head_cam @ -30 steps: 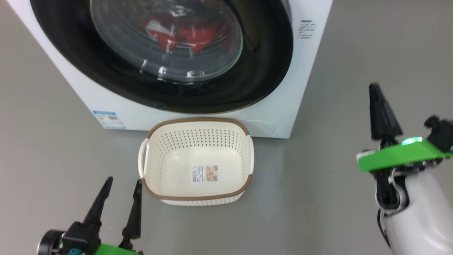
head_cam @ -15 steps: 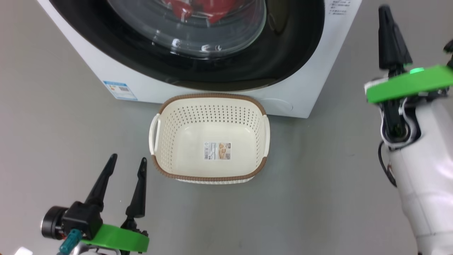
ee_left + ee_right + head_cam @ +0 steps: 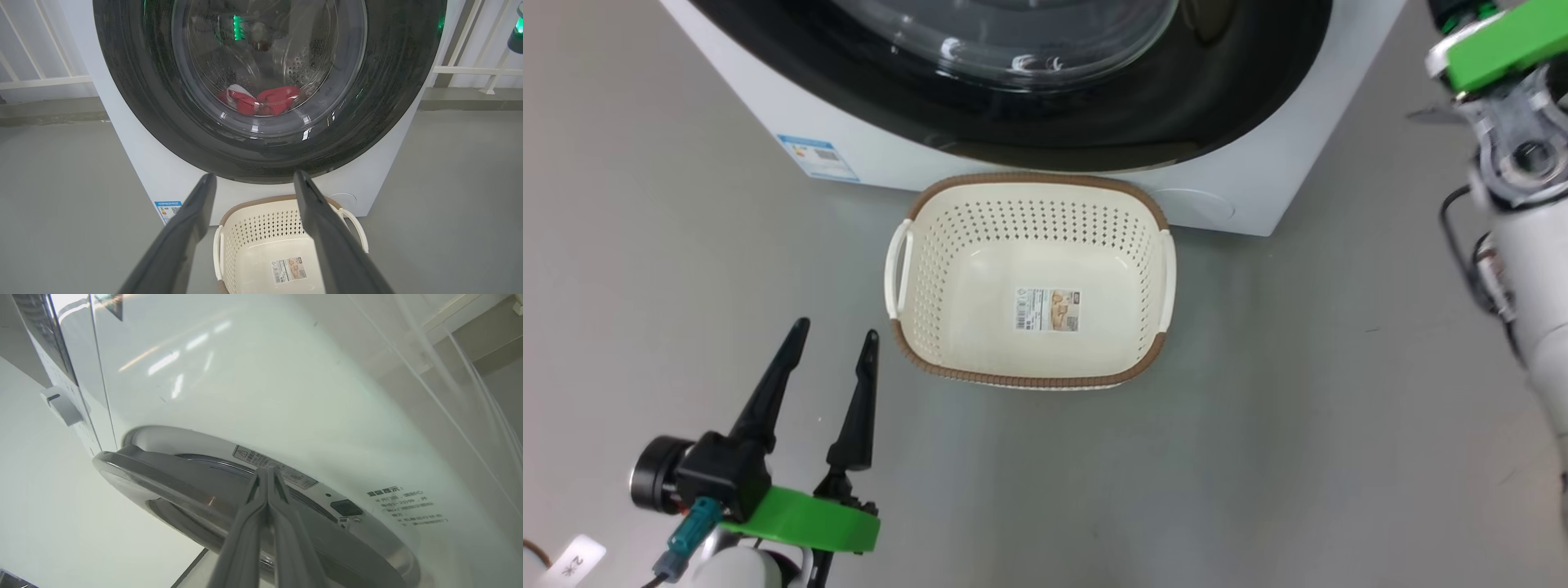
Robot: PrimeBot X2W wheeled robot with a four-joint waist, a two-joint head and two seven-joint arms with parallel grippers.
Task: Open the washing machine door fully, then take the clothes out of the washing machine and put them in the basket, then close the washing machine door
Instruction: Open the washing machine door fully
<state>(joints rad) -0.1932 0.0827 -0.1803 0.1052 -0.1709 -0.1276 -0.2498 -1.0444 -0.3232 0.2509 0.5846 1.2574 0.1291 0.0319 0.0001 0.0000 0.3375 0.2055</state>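
Red clothes [image 3: 261,100] lie inside the washer [image 3: 155,175] behind the door [image 3: 135,102]. The basket [image 3: 1029,184] stands just before the washer. The left gripper [image 3: 836,328] is spread near it; the right gripper [image 3: 266,470], pressed together, points at the door's edge.

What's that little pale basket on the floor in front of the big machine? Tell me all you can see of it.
The basket is a small, rounded-rectangular tub of cream plastic, as it looks, its walls punched with rows of holes, its rim brown and woven-looking. A pale handle sits on each short side. It stands upright and empty on the grey floor, with a printed sticker on its bottom. It stands close before the washing machine; whether they touch cannot be told.
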